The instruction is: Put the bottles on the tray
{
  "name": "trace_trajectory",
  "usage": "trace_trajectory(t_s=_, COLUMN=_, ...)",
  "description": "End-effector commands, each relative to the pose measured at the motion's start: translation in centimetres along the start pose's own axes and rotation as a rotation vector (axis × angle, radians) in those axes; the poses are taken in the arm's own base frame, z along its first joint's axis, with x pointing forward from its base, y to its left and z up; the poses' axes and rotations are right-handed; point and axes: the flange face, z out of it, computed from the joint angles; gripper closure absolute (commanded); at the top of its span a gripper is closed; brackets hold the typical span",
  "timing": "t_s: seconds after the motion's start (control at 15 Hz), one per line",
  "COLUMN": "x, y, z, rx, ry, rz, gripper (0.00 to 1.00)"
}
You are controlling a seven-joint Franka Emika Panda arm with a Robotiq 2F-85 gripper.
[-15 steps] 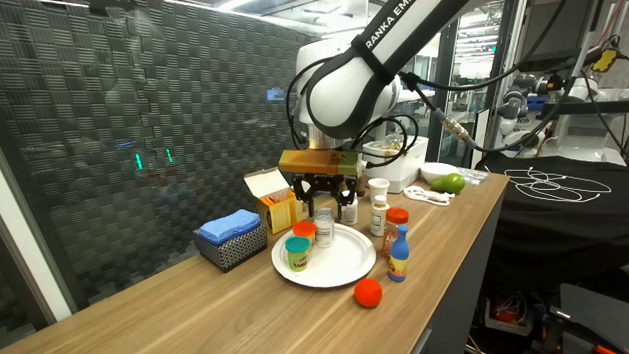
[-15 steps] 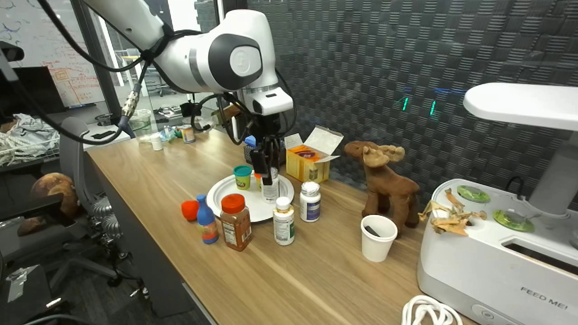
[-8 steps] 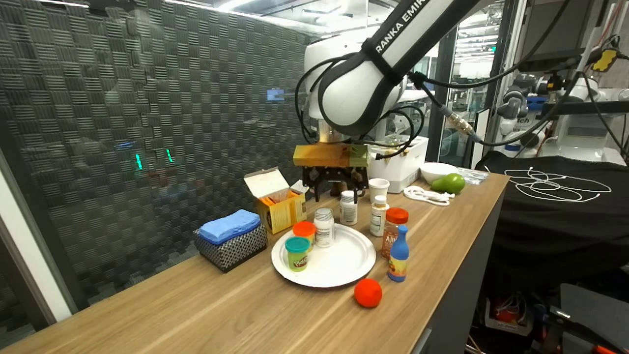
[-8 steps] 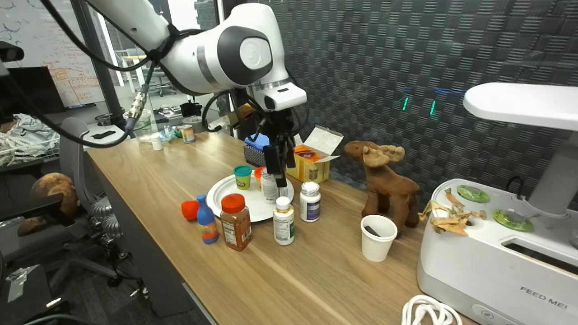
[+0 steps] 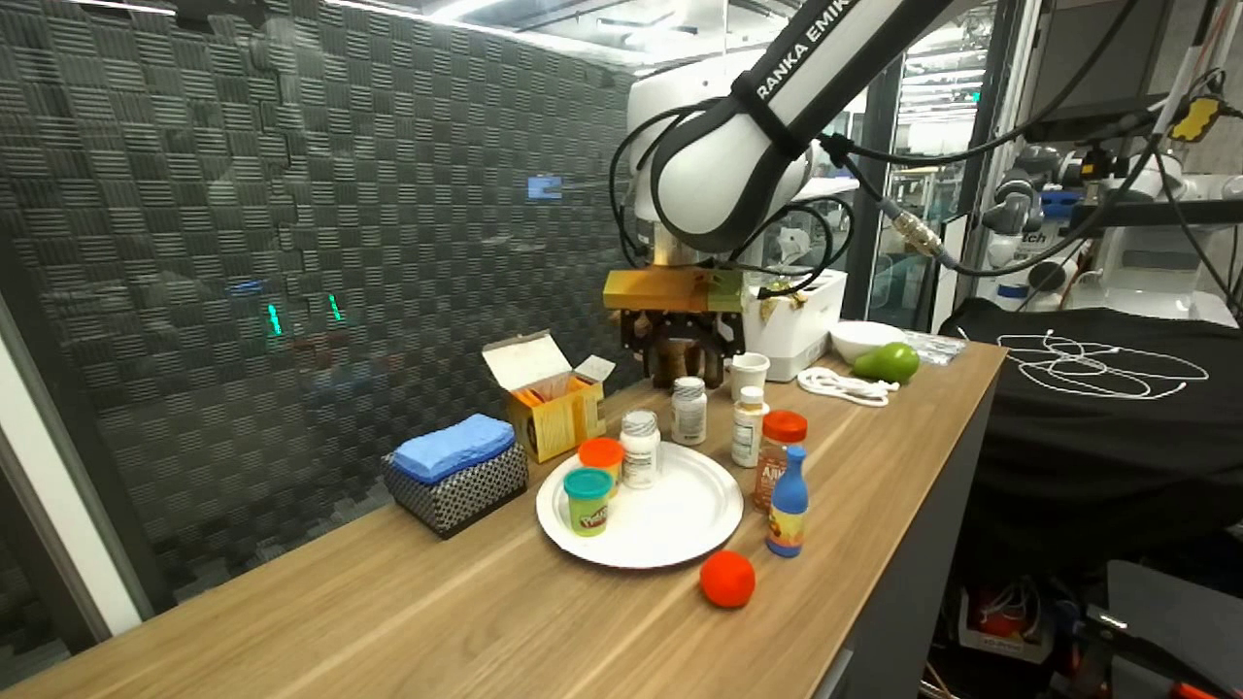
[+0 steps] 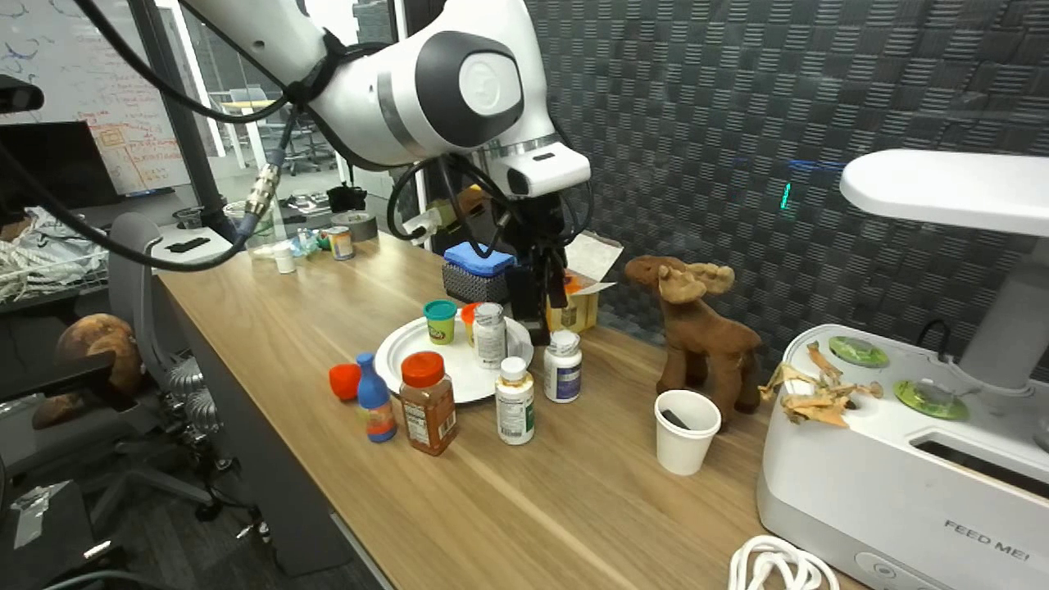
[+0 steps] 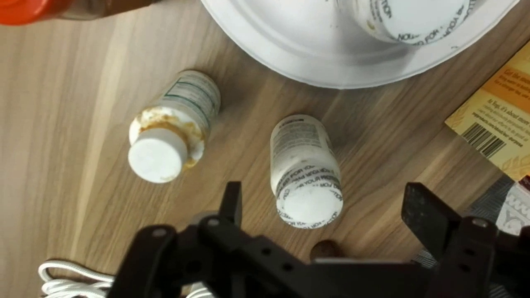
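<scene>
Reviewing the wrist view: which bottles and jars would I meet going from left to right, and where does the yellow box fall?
Red-capped jar, stained white bottle, middle white bottle, rightmost white bottle on the tray, then the yellow box last.

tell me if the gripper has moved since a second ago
Yes: in an exterior view the gripper has shifted right and up in the picture, away from the yellow box, which stayed put.
</scene>
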Motion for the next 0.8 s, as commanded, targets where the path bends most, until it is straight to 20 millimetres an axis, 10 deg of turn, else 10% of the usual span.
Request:
trace_trajectory(t_s=0.0, x=1.13, y=-0.08, z=-0.57, rx=0.014, ry=-0.006, rz=0.024, gripper=0.00)
trace_trajectory(t_s=0.73, x=1.85, y=-0.16, z=0.17, rx=0.031, ry=-0.053, rz=0.065, gripper=0.10)
